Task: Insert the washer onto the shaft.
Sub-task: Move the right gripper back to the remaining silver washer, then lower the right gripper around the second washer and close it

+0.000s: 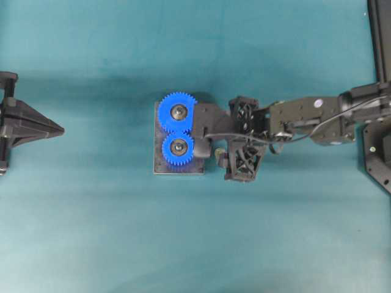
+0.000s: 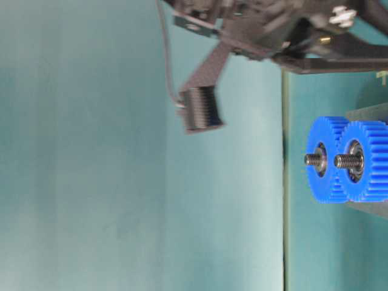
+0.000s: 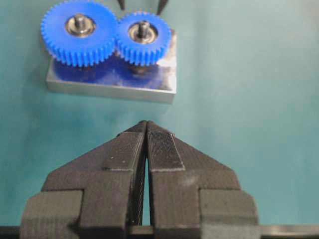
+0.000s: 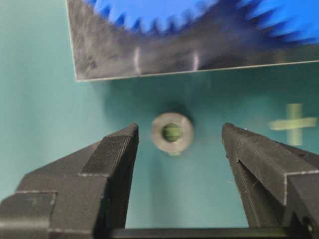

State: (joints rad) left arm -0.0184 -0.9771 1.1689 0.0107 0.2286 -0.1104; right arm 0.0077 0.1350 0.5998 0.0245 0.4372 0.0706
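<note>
Washer (image 4: 172,133) — between spread tool (image 4: 179,144) fingers.

The right gripper's (image 4: 179,137) fingers (image 4: 117,149) are standing wide, leaving bare surface (image 4: 45,89) on both sides of the washer (image 4: 172,132) lying between their tips. Just beyond the fingertips, the metal base plate (image 4: 164,57) and blue gears (image 4: 149,15) are blocking the way forward.
</note>
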